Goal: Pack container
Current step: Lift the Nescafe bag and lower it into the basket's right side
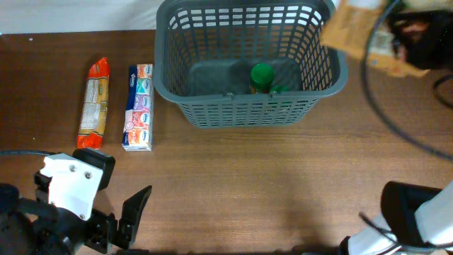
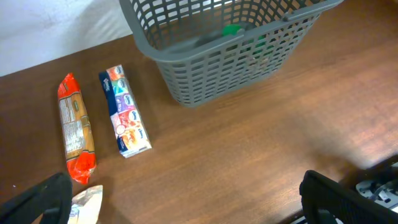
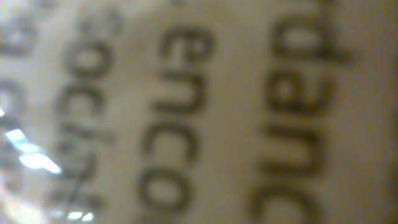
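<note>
The left fingers (image 1: pixel 131 216) are being held wide apart, empty. A tan packet (image 1: pixel 357 32) is being clamped by the right fingers (image 1: pixel 414 35) above the container (image 1: pixel 248 106), at its corner.

I get three views: one from above, one high and slanting, one jammed against a label.
My overhead looks straight down on the table (image 1: pixel 283 184). My left wrist camera sits high at the near-left and faces obliquely toward the far side. Both share the basket (image 1: pixel 248 112), orange pack (image 1: pixel 94 105) and tissue pack (image 1: pixel 138 106). My right wrist camera is so near the brown pack (image 1: pixel 354 32) that blurred print fills it.
</note>
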`<state>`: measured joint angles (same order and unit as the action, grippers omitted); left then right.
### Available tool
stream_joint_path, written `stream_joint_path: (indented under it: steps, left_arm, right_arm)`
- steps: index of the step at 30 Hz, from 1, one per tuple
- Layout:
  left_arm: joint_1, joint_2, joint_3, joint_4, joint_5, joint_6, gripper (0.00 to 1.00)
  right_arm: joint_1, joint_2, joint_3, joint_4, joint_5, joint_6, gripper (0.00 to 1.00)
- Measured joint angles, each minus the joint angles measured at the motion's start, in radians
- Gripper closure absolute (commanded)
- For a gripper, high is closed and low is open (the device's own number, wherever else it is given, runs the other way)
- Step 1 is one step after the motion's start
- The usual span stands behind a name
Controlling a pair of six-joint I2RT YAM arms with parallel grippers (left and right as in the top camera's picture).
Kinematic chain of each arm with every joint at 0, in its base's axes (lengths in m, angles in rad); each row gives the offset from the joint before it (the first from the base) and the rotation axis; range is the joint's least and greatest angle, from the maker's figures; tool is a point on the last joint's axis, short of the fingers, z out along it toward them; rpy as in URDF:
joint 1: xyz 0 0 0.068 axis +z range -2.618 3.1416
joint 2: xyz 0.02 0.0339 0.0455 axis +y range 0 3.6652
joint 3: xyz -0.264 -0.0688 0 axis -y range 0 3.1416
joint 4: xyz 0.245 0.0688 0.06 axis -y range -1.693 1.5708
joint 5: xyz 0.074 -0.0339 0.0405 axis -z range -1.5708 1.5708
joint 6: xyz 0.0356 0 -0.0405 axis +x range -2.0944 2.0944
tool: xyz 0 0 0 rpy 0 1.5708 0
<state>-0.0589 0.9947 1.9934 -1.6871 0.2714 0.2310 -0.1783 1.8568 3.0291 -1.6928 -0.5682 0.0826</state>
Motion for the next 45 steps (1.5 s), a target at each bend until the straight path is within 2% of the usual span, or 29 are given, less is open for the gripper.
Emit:
stream_joint_path:
  steps: [7, 13, 20, 25, 38, 45]
  left_arm:
    - [0.000, 0.000, 0.000, 0.000, 0.000, 0.000, 0.01]
    - [0.000, 0.000, 0.000, 0.000, 0.000, 0.000, 0.01]
    - [0.000, 0.000, 0.000, 0.000, 0.000, 0.000, 0.01]
    - [0.000, 0.000, 0.000, 0.000, 0.000, 0.000, 0.01]
    - [0.000, 0.000, 0.000, 0.000, 0.000, 0.000, 0.01]
    - [0.000, 0.000, 0.000, 0.000, 0.000, 0.000, 0.01]
  right_arm:
    - [0.346, 0.035, -0.006, 0.000, 0.252, 0.000, 0.96]
    - [0.498, 0.163, -0.010, 0.001, 0.462, 0.000, 0.96]
    - [0.530, 0.309, -0.024, 0.086, 0.554, 0.000, 0.96]
    - [0.529, 0.352, -0.026, 0.133, 0.584, 0.000, 0.96]
    - [0.523, 0.545, -0.027, 0.048, 0.625, 0.014, 0.96]
    - [0.475, 0.553, -0.084, 0.038, 0.650, 0.045, 0.96]
